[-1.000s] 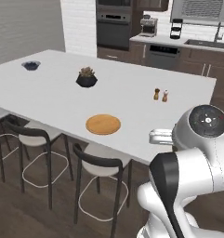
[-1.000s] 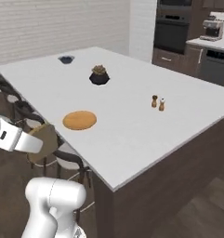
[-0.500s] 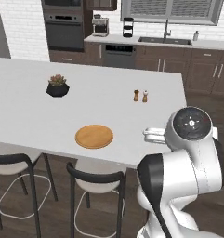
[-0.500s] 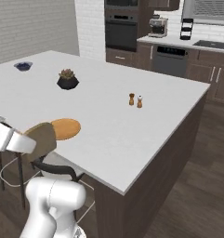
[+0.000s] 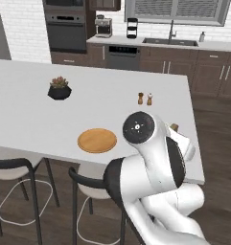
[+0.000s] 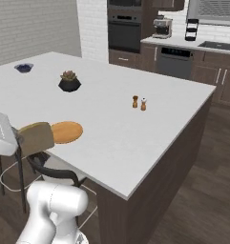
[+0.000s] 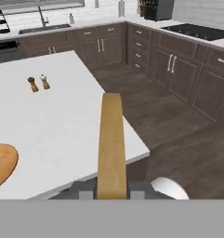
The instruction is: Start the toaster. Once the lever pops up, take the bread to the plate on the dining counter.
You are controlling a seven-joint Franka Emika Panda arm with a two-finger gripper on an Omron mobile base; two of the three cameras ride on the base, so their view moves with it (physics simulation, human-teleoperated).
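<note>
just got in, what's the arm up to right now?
The gripper is shut on the bread, a tan slice seen edge-on in the hand view. It holds the slice over the near edge of the dining counter. The plate sits bare on that counter, off to one side of the slice, so the drop-off isn't done yet. A small potted succulent and a pair of shakers stand farther back on the counter.

Glossy white rounded arm (image 5: 155, 191) segments, black bands at joints, one round dark end cap with small markings.
</note>
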